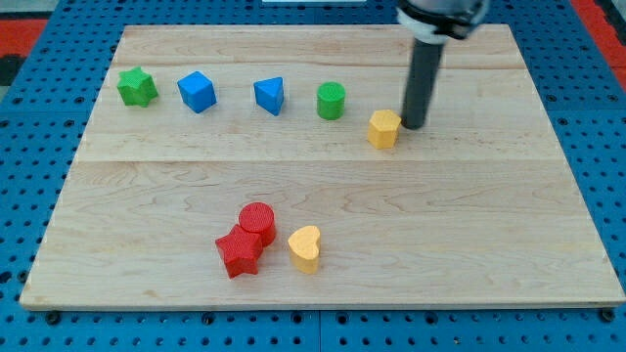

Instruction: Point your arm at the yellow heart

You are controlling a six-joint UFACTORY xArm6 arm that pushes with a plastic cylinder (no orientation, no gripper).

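My tip is in the upper right of the frame, just beside the yellow six-sided plastic block. That is the wrong yellow one. I have no claw, only a dark rod, so nothing can open or pinch. The yellow heart-shaped plastic block sits low in the middle of the wooden board, near the red round block and the red star block. I think I am only starting. Next I should slide down and left, going around the six-sided block.

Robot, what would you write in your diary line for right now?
goal: yellow heart | my tip: beside yellow hexagon block, on its right in the view | heart: lower down, by red cylinder and red star | not yet reached
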